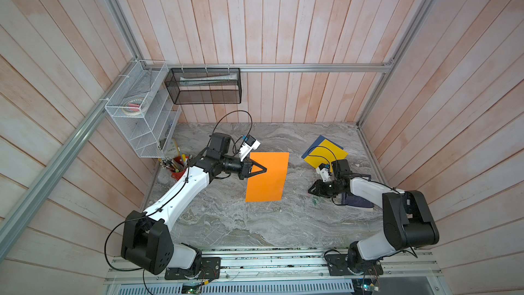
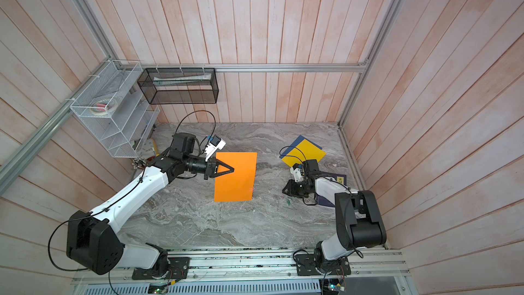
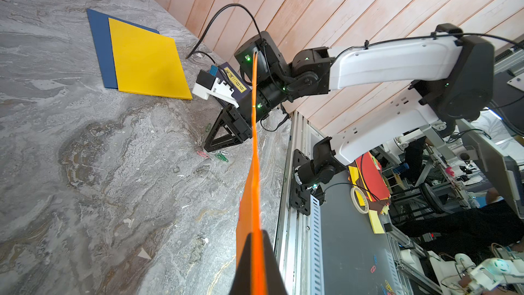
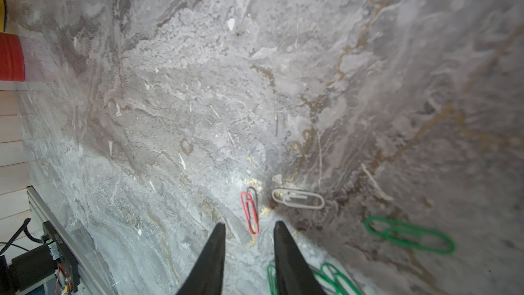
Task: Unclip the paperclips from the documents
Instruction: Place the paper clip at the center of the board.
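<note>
The orange paper sheet (image 1: 272,185) is being clamped by the closed left gripper (image 1: 265,170) while a pink wire paperclip (image 4: 250,212), lying between the tips of the parted right gripper (image 4: 251,223), is apparently being released; a return to the sheet is judged due.

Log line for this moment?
left gripper: shut on orange sheet | right gripper: open, pink paperclip between fingers | silver paperclip: loose

The white-and-black left arm (image 1: 181,191) stretches forward and inward, its black triangular left tool (image 1: 264,170) turned on edge, jaws pinched tight on the thin orange paper sheet (image 1: 269,185). The white-and-black right arm (image 1: 365,191) folds low, wrist bent, black right tool (image 4: 249,224) aimed downward, jaws parted, gripping nothing.
</note>
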You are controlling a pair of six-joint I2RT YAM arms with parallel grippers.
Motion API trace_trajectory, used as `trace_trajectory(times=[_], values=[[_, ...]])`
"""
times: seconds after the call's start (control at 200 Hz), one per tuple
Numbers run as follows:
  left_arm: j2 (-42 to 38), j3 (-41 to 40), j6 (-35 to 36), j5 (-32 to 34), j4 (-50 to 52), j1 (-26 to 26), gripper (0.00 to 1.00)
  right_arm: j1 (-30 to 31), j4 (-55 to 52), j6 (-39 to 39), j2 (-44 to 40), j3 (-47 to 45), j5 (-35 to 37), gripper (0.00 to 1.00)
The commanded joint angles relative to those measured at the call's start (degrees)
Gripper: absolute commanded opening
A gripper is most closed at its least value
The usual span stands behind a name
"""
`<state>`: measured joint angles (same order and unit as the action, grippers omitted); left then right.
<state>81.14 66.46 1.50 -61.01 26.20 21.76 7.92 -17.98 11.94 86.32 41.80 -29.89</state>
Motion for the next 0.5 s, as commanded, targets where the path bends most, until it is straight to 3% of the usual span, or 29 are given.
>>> trace_trajectory(times=[0.0,0.255,0.495], values=[[-1.2,-0.8,0.5,-0.2,0.1,-0.4,0.0,0.8,-0.9,-1.5,-3.7,2.3,-2.8,0.36],[-0.8,-0.4,-0.3,-1.5,-0.6,-0.4,0.0,5.3,6.2,-4.8,-13.2,1.7,-14.0,0.47],[0.0,0.4,-0.8,-3.0,-1.0,-0.3,0.0,7.8,19.9,-1.0,-20.8,-2.9,-24.4,0.53]])
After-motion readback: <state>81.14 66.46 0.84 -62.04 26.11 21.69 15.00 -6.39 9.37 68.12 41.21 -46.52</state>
